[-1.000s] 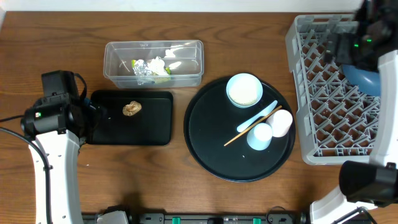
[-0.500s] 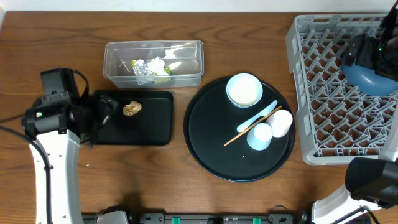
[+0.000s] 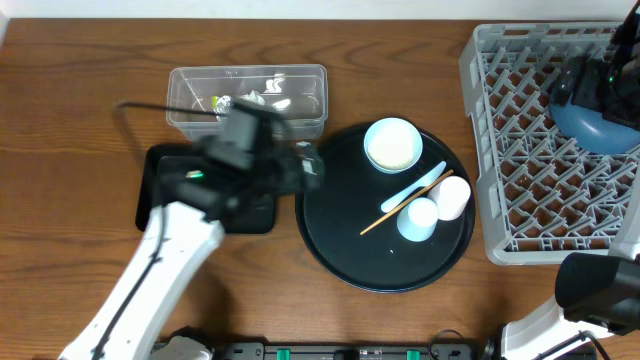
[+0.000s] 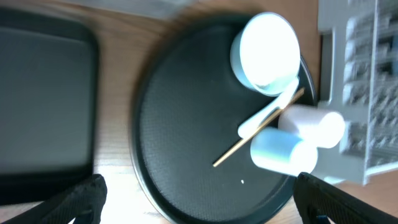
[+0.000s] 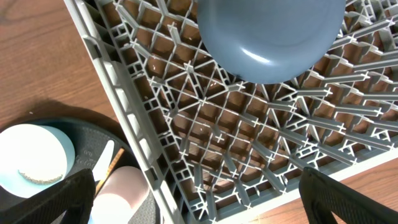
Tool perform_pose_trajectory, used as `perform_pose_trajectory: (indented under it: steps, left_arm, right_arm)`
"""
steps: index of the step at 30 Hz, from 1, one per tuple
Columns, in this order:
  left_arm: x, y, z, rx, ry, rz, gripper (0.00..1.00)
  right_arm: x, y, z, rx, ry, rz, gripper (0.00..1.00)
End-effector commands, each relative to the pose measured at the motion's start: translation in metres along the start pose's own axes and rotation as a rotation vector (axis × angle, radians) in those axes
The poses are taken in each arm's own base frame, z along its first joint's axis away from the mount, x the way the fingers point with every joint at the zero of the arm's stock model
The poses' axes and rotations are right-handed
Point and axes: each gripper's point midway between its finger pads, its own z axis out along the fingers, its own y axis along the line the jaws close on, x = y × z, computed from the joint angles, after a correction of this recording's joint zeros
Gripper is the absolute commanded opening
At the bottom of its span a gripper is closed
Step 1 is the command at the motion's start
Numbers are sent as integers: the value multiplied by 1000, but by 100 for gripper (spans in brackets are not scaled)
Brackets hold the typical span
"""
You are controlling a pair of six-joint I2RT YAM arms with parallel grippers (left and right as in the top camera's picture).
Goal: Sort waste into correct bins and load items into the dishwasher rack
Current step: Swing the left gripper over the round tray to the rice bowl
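My left gripper (image 3: pixel 305 168) is open and empty, blurred, over the right end of the shallow black tray (image 3: pixel 160 200), beside the round black tray (image 3: pixel 340 250). The brown lump is hidden under this arm. The clear tub (image 3: pixel 300 100) holds a foil wad (image 3: pixel 222 105) and white scraps. The bowl (image 4: pixel 266 50), light blue spoon (image 4: pixel 267 114), wooden stick (image 4: pixel 239 148) and two cups (image 4: pixel 283 151) (image 4: pixel 314 124) lie on the round tray. My right gripper (image 5: pixel 199 211) is open above the grey rack (image 5: pixel 249 143), where the blue plate (image 5: pixel 270 34) rests.
The rack (image 3: pixel 500 150) fills the table's right side, close to the round tray's right edge. A single white grain (image 4: pixel 242 182) lies on the round tray. My right arm's base (image 3: pixel 590 290) stands at the front right.
My left arm has swung right from the table's left side, across the shallow black tray to the round tray's edge. My right arm shifted a little, then stayed still over the plate.
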Motion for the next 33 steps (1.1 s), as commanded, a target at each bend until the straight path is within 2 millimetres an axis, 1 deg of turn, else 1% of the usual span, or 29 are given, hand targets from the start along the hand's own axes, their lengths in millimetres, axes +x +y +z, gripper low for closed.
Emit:
perform_pose_trajectory:
  steps: [1, 3, 5, 7, 8, 12, 14, 16, 20, 24, 29, 33]
  left_arm:
    - [-12, -17, 16, -70, -46, 120, 97]
    - [-13, -30, 30, -68, -19, 219, 97]
    - [-14, -41, 45, -68, 10, 369, 100]
    - [-16, -56, 60, -51, 15, 549, 98]
    - [-19, -65, 68, -33, -4, 609, 98]
    - [-31, -100, 90, 36, -105, 782, 98]
    - [-32, -111, 100, 54, -128, 839, 98]
    - [-26, -113, 109, 57, -115, 864, 98]
    - [-12, -108, 129, 50, -54, 950, 98]
    - [4, -105, 143, 94, 15, 1017, 98]
    - [11, -100, 159, 101, 49, 1083, 98]
    - [12, -99, 171, 103, 46, 1157, 98]
  right_arm:
    - [0, -2, 0, -2, 1, 16, 99]
    - [0, -2, 0, -2, 1, 16, 99]
    - [0, -2, 0, -2, 1, 16, 99]
    - [0, -2, 0, -2, 1, 16, 99]
    - [0, -2, 0, -2, 1, 16, 99]
    - [0, -2, 0, -2, 1, 16, 99]
    - [0, -2, 0, -2, 1, 16, 99]
    - [0, -2, 0, -2, 1, 16, 99]
    - [0, -2, 0, -2, 1, 16, 99]
    - [0, -2, 0, -2, 1, 16, 99]
    - [0, -2, 0, -2, 1, 16, 99]
    - [0, -2, 0, -2, 1, 16, 99]
